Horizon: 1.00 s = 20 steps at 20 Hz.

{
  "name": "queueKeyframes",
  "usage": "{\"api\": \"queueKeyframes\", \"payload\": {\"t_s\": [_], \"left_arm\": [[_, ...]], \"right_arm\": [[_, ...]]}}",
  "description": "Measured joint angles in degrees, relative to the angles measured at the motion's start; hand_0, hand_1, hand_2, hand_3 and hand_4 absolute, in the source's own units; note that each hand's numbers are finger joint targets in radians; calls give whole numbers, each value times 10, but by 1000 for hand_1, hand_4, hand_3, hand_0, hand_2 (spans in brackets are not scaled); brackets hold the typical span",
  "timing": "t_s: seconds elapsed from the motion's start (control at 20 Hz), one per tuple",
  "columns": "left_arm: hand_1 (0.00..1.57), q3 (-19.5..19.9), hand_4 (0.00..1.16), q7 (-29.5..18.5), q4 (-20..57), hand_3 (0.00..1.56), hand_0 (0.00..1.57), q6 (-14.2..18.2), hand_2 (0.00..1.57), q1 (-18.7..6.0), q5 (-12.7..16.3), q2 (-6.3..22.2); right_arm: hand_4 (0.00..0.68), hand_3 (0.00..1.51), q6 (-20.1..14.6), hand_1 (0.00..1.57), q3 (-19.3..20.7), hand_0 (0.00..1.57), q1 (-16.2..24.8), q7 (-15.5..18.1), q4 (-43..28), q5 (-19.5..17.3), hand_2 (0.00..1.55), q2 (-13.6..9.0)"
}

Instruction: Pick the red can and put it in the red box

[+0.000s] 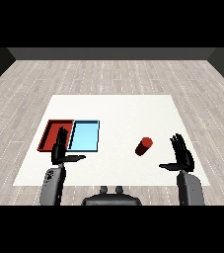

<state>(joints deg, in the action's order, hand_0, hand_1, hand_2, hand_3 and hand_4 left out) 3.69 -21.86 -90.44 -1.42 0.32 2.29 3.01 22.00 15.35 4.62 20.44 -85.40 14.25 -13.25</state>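
Note:
The red can (144,146) stands on the white table (118,111), right of centre. My right hand (182,153) is open to the can's right, fingers straight up and thumb pointing left, a gap apart from it. At the table's left lies the red tray (51,129), with the light blue tray (85,136) right beside it. My left hand (60,148) is open, fingers straight, raised in front of the seam between the two trays and hiding part of the red tray's near corner.
Both grey forearms (53,185) rise from the table's near edge. A grey wooden floor surrounds the table.

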Motion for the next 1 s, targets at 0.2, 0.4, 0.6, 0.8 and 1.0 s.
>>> {"api": "queueKeyframes", "payload": {"t_s": [0.2,0.4,0.6,0.8,1.0], "left_arm": [[0,-8,0,-2,1,0,0,10,0,-7,-7,-8],[0,-7,0,6,-20,0,0,6,0,7,-6,-2],[0,-1,0,6,-6,0,0,4,0,-10,-3,0],[0,-2,0,6,-16,0,0,0,0,1,1,-1],[0,-1,0,4,-14,0,0,1,0,2,3,-3]], "right_arm": [[0,0,2,0,2,0,3,-11,-14,2,0,7],[0,0,2,0,2,0,-10,-12,5,-4,0,13],[0,0,-2,0,4,0,-40,-11,35,-8,0,13],[0,0,-5,0,0,0,-50,-31,35,-3,0,19],[0,0,-6,0,-4,0,-81,-27,77,-4,0,22]]}}
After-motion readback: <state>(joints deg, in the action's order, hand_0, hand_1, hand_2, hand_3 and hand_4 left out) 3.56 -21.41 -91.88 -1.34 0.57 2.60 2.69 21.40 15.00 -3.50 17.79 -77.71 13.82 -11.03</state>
